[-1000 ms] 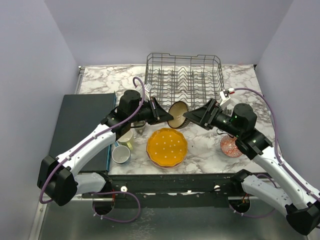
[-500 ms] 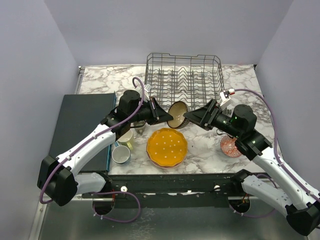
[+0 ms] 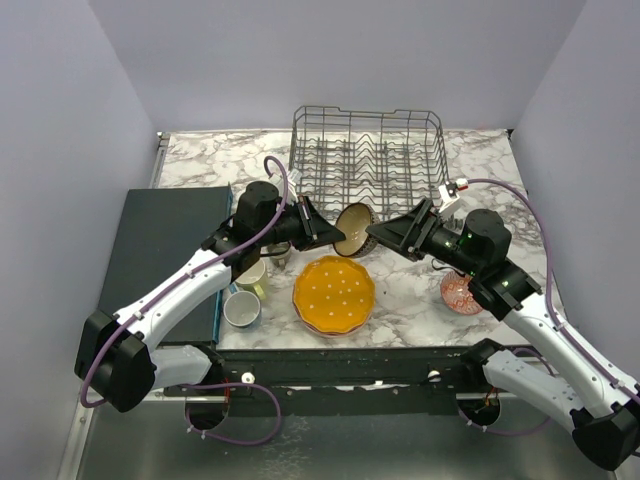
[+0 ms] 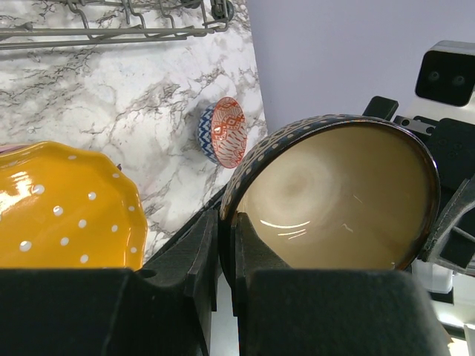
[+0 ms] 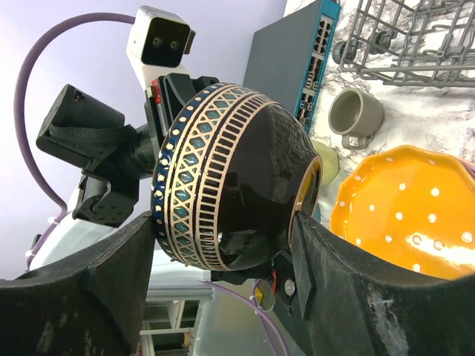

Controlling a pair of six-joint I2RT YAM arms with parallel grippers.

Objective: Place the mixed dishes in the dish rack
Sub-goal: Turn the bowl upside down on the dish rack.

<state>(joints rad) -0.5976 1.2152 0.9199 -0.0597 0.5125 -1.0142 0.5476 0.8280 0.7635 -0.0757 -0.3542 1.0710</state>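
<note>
Presently the brown bowl (image 3: 355, 229) is held off the counter (image 3: 410, 290), just near of the dish rack (image 3: 368, 110), its rim pinched by the left jaws; the right jaws are spread around its patterned outside.

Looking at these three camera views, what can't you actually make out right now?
- Top view: yellow mug, partly under the left arm.
- Top view: small patterned bowl, partly behind the right arm.
- Wrist views: dish rack, cut off by the top edge.
</note>
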